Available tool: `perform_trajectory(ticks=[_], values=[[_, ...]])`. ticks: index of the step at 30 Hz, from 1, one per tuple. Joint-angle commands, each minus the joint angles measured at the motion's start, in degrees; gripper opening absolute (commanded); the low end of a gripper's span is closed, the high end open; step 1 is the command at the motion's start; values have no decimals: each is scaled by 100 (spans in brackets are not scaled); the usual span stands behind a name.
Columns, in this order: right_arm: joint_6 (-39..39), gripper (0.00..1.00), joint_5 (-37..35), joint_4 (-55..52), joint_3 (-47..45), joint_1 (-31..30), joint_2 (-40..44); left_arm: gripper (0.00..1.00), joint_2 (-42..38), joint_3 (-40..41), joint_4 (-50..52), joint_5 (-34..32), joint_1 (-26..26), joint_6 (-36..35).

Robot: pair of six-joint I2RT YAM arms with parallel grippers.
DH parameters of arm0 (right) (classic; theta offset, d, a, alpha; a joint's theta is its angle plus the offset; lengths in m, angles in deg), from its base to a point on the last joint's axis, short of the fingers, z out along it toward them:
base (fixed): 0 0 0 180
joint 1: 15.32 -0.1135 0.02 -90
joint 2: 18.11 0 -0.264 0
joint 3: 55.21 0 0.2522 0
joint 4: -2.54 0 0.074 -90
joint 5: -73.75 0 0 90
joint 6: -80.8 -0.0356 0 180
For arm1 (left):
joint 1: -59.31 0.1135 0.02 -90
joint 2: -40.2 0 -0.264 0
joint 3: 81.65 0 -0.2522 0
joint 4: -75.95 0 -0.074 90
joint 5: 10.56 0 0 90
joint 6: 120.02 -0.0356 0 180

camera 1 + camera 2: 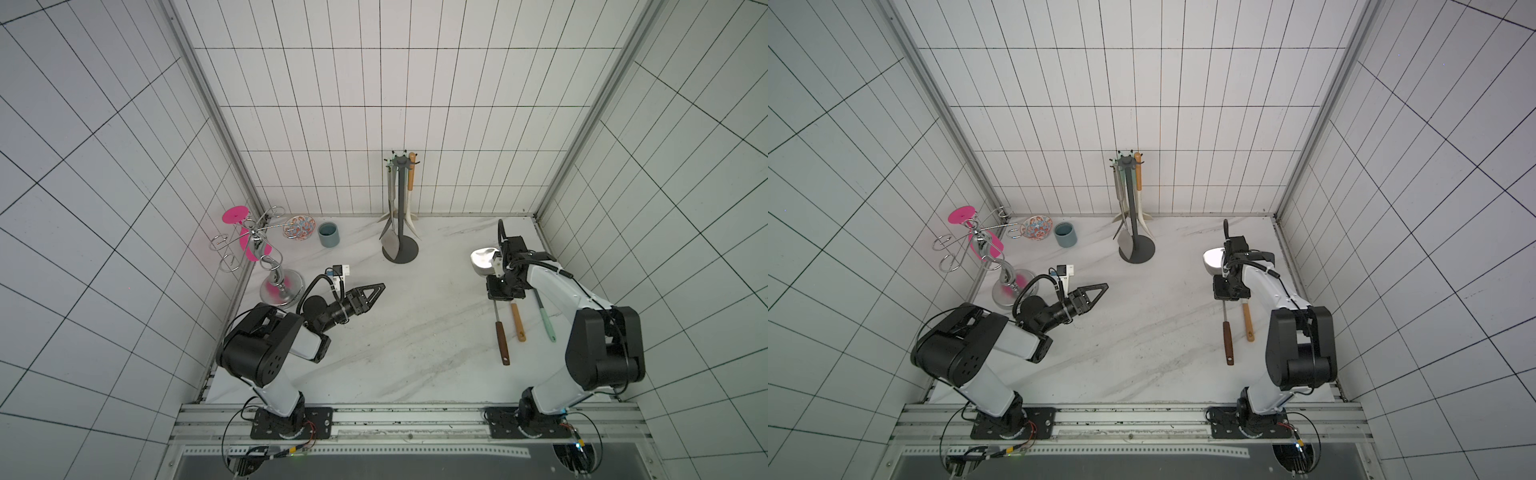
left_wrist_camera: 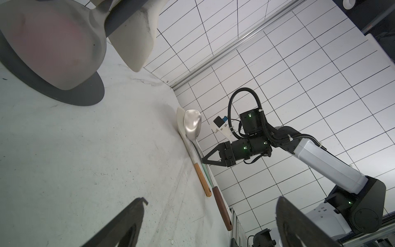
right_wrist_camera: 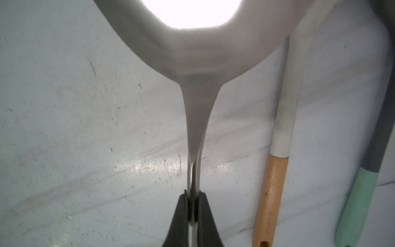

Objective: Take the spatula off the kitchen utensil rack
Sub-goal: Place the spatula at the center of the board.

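Spatula hangs on the kitchen utensil rack, ahead of the open-fingered left gripper; the right gripper pinches a spoon by its shaft. The left gripper is at rest while the right moves the spoon over the table; next, the right fingers must lay it down and open.

We see bright, even light from above in both top views. Shadows on the table are soft and pale. The tiled walls bend near the edges. In the right wrist view, a white glare wipes out part of the shiny metal utensil, which looks blurry.
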Motion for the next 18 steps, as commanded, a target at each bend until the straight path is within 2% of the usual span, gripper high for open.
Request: perform_trajectory(ticks=[1,7,18], values=[[316,0,273,207,705,163,-247,97,-72,-53,-157,-48,-22,-42],[441,0,292,704,827,173,-630,97,-65,-49,-178,-43,-22,-21],[347,0,294,729,1133,182,-1441,97,-114,-62,-30,-82,-30,-130]])
